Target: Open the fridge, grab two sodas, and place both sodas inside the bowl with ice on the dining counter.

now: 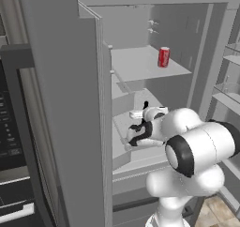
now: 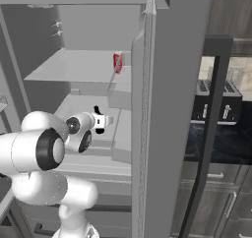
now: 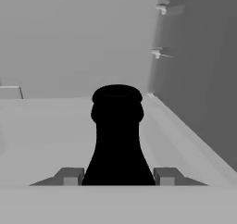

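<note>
bottle (image 3: 117,140) clamped in hand (image 3: 117,176)

1. We looked from behind-left of the arm into the open fridge (image 1: 140,71).
2. From behind-right, we shared those same shelves.
3. Our hand camera sat close behind the bottle (image 3: 117,135).

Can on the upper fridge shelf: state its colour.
The can is red with white lettering, seen best in the left base view.
</note>
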